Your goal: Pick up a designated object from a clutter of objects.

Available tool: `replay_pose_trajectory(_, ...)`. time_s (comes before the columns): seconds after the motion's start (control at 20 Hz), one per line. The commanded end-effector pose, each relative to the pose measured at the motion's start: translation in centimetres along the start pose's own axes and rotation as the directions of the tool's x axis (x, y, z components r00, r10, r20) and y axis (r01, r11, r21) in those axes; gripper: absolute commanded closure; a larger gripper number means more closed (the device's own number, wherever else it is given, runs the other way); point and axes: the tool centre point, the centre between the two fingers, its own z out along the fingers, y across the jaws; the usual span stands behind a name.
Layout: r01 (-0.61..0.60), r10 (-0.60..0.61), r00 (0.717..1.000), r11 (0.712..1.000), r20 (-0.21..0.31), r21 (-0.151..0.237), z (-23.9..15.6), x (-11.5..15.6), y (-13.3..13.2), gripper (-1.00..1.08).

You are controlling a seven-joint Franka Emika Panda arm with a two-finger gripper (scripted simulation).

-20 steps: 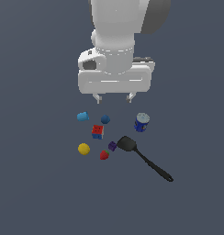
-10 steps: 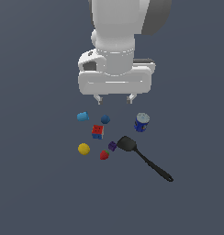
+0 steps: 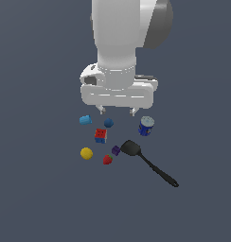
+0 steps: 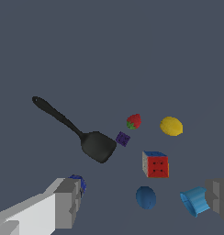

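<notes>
My gripper (image 3: 117, 111) hangs spread wide, holding nothing. Beyond my fingertips: black spatula (image 4: 86, 136), purple cube (image 4: 123, 138), then the strawberry (image 4: 134, 121), untouched, with red-blue cube (image 4: 155, 165) nearer me and yellow ball (image 4: 171, 126) beside.

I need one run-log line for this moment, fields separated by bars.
pincer: open, empty, above clutter | strawberry: on floor, untouched, between yellow ball and purple cube | stage: before grasp
</notes>
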Motion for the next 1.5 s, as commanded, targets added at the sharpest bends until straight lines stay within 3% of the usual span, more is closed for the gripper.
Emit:
replay_pose_trajectory(0.0, -0.06, 0.06, 0.998, 0.998, 0.004, 0.002, 1.0, 0.4, 0.1, -0.92)
replay_pose_trajectory(0.35, -0.253, 0.253, 0.967, 0.968, 0.016, 0.004, 4.4, 1.5, 0.5, -0.92)
replay_pose_trajectory(0.7, -0.438, 0.438, 0.899, 0.899, 0.026, -0.002, 8.0, 2.4, 1.0, -0.92)
replay_pose_trajectory(1.05, -0.606, 0.606, 0.795, 0.795, 0.031, -0.015, 11.6, 3.1, 1.6, -0.92)
replay_pose_trajectory(1.45, -0.768, 0.769, 0.639, 0.64, 0.027, -0.034, 15.8, 3.6, 2.4, -0.92)
